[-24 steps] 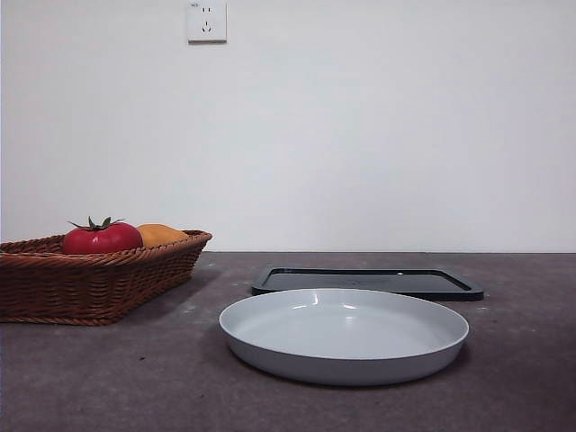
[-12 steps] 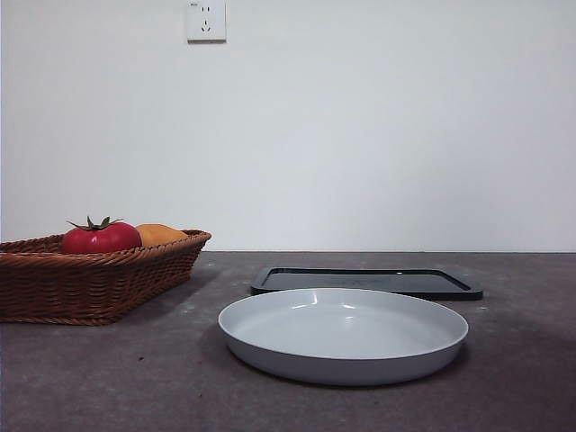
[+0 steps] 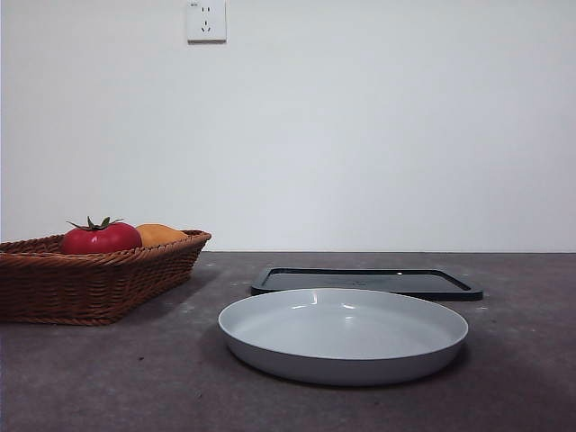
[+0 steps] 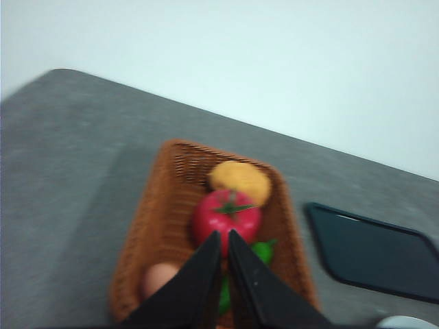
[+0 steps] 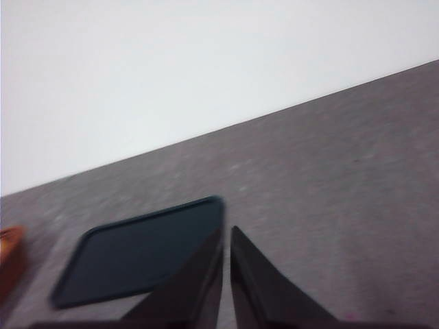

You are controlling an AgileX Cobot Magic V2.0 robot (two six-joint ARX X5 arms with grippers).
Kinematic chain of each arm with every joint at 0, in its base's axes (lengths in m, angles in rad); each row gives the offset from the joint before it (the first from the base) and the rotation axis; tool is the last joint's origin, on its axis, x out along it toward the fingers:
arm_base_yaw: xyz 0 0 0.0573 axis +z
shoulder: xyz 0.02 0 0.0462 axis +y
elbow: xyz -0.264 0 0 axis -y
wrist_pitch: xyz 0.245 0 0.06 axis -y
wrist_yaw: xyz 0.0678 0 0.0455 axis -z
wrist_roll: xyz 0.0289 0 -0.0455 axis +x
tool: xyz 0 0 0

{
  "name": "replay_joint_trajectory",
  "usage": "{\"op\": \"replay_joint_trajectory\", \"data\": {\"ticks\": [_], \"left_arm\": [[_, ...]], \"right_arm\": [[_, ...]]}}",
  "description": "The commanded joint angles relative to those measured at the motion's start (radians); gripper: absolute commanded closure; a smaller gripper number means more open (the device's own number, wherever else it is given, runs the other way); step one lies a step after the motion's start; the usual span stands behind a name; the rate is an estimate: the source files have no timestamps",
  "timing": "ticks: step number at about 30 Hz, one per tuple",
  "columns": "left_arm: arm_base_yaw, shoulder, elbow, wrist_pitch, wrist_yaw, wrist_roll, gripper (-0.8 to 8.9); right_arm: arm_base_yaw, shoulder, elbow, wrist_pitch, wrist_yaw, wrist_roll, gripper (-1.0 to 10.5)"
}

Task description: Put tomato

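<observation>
Red tomato stem-up in wicker basket, clenched empty left tool raised short of it.

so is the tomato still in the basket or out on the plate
In the basket: the tomato sits inside the wicker basket beside an orange-yellow fruit; the grey plate is empty.

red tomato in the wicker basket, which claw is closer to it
Left. The left claw is raised short of the glossy red tomato in the brown wicker basket; the right claw is short of the black tray.
</observation>
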State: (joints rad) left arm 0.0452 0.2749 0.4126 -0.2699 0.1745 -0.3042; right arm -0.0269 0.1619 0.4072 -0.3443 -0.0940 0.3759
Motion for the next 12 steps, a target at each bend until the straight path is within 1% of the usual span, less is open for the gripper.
{"op": "replay_joint_trajectory", "data": {"ticks": [1,5,9,12], "left_arm": [[-0.001,0.074,0.091,-0.019,0.055,-0.008,7.98],[-0.016,0.185,0.208,-0.039,0.138,-0.026,7.98],[-0.069,0.273,0.309,-0.071,0.151,-0.027,7.98],[-0.13,0.34,0.375,-0.084,0.182,-0.027,7.98]], "right_arm": [[0.005,0.053,0.075,-0.034,-0.055,0.018,9.4],[0.023,0.144,0.188,-0.119,-0.125,0.017,9.4],[0.048,0.228,0.277,-0.185,-0.183,0.014,9.4],[0.077,0.296,0.335,-0.226,-0.227,0.006,9.4]]}}
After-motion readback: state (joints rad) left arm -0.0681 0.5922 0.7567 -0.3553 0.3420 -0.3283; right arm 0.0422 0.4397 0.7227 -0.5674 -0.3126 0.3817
